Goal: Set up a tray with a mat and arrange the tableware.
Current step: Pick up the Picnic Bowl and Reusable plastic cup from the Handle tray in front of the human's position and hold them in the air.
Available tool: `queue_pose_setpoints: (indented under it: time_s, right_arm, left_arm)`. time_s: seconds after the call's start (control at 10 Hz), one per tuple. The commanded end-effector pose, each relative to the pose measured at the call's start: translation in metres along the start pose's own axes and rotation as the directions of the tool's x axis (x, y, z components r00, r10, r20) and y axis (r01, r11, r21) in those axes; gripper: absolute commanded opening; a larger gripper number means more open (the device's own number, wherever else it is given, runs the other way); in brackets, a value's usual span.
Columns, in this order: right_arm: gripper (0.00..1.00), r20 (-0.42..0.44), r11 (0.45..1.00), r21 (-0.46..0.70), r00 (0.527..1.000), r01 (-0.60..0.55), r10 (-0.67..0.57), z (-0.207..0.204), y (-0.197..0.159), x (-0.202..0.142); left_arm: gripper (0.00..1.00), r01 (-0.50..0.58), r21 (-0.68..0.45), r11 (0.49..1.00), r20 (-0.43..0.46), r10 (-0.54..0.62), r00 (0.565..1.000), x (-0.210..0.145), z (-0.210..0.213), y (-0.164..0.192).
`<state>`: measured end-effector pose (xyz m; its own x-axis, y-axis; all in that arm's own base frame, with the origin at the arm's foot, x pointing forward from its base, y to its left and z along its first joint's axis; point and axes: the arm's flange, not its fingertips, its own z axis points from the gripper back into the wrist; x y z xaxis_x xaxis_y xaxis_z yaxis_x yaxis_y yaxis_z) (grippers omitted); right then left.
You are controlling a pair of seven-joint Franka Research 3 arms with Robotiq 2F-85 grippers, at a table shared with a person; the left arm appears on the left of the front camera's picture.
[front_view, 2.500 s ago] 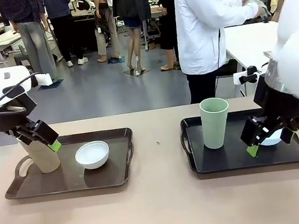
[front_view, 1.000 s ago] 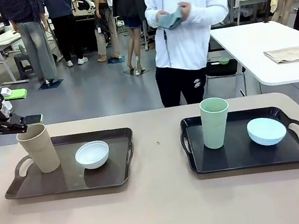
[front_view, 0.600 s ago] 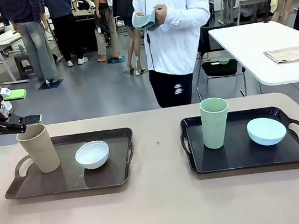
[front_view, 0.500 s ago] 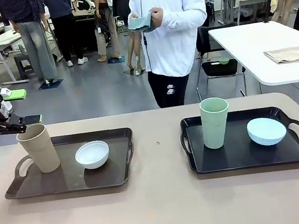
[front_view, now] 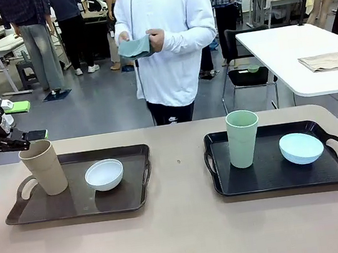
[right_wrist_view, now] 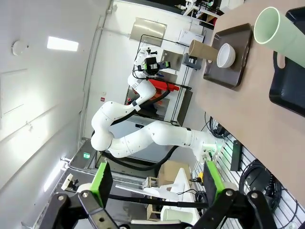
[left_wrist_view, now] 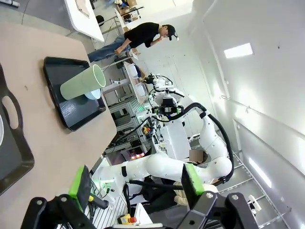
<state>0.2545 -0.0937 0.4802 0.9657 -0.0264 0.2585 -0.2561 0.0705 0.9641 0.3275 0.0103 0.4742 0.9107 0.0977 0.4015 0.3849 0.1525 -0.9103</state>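
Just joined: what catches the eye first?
Two dark trays side by side: left tray with tan cup and white bowl, right tray with sage green cup and pale blue bowl. Beyond the table a person holds a folded cloth; the left gripper hangs open by the tan cup.

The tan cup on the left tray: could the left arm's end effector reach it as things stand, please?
Probably yes: the open left end effector hovers just beside the rim of the tan cup, nothing between them.

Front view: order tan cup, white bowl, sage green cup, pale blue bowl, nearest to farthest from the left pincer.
1. tan cup, left tray
2. white bowl, left tray
3. sage green cup, right tray
4. pale blue bowl, far right
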Motion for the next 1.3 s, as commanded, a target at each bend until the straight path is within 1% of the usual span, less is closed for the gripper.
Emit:
queue_pose_setpoints:
  time_s: [0.0, 1.2]
  right_arm:
    - [1.00, 0.007, 1.000, 0.021, 1.000, -0.022, 0.022, -0.0012, 0.0004, 0.0019]
    - [1.00, 0.007, 1.000, 0.021, 1.000, -0.022, 0.022, -0.0012, 0.0004, 0.0019]
  left_arm:
    - [1.00, 0.025, -0.023, 0.999, 0.016, -0.025, 1.000, 0.0043, -0.0002, 0.0002]
    - [1.00, 0.025, -0.023, 0.999, 0.016, -0.025, 1.000, 0.0043, -0.0002, 0.0002]
